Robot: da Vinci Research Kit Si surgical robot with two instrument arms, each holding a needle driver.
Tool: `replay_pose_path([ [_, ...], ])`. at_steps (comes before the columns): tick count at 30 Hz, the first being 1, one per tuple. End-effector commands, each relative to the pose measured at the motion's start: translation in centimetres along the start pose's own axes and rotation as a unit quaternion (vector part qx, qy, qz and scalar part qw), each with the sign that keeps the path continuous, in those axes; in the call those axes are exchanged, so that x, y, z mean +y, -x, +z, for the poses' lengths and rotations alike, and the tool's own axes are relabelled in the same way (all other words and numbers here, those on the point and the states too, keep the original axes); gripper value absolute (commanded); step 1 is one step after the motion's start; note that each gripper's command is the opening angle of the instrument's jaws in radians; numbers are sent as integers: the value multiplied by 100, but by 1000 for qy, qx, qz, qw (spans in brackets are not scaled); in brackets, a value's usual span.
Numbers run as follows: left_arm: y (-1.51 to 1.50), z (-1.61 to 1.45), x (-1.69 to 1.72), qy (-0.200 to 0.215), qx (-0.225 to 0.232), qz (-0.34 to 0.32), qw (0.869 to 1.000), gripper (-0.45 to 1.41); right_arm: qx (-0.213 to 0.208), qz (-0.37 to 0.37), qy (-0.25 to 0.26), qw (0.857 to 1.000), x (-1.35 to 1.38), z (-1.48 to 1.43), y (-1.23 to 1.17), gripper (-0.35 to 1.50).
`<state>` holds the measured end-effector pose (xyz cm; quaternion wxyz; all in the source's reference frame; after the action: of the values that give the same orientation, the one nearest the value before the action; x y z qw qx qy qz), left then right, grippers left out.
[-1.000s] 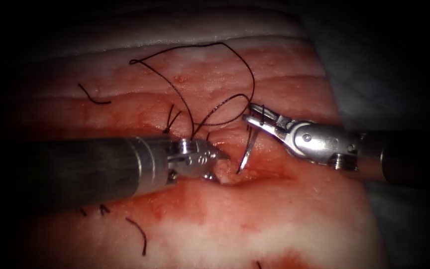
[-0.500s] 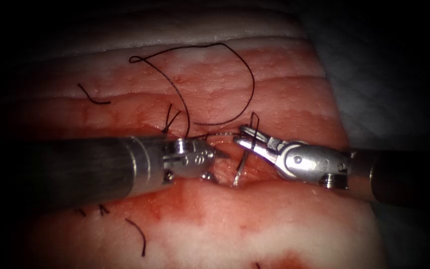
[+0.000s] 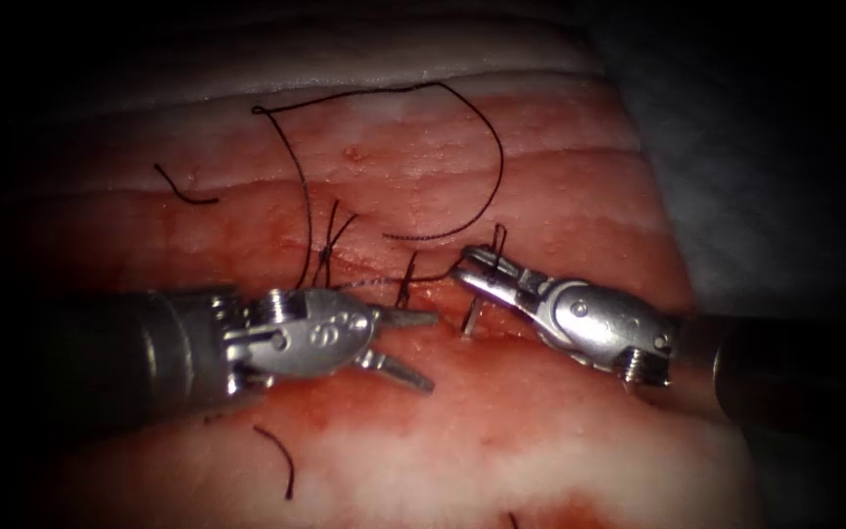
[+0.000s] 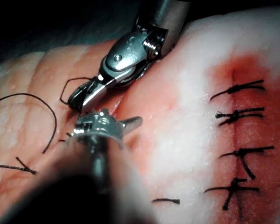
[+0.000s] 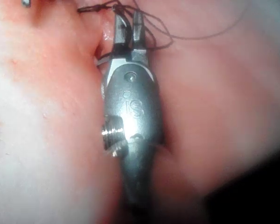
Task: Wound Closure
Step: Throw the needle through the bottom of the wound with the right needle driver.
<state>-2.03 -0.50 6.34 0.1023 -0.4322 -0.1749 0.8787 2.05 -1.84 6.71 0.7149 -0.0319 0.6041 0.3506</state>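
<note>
Right tool [image 3: 472, 269] has thread looped round its jaws, needle [image 3: 470, 319] stands in tissue [image 3: 540, 431]; left tool [image 3: 423, 348] open, empty

Silver end effector [image 3: 406, 343], stamped digits; dark grey shaft [image 3: 100, 353].

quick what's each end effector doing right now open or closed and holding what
Left end effector: open, holding nothing.
Right end effector: slightly open, thread looped round its jaws, not holding the needle; needle tip is in the tissue.

Your left end effector [image 3: 421, 348] lies left of the needle [image 3: 471, 320], which stands in the tissue [image 3: 540, 431] at the cut; your right end effector [image 3: 472, 266] sits above-right
</note>
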Motion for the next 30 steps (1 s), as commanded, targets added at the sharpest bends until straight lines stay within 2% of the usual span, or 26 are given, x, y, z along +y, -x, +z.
replay_pose_path([
  [1,3,8,3,-3,-2,3,1000,19,0,5,2,1000,3,8,0,-35],
  [3,18,23,23,2,1,10,1000,17,-4,33,6,999,9,8,-7,-35],
  [8,35,44,32,14,-7,16,1000,17,-20,86,5,996,13,10,-9,-35],
  [15,42,47,38,17,-7,15,1000,17,-38,151,0,988,16,12,-7,-35],
  [19,46,45,41,19,-9,11,1000,17,-48,164,-10,985,13,10,-6,-35],
  [30,57,59,41,22,-13,5,1000,17,-47,238,-19,970,13,11,-8,-35],
])
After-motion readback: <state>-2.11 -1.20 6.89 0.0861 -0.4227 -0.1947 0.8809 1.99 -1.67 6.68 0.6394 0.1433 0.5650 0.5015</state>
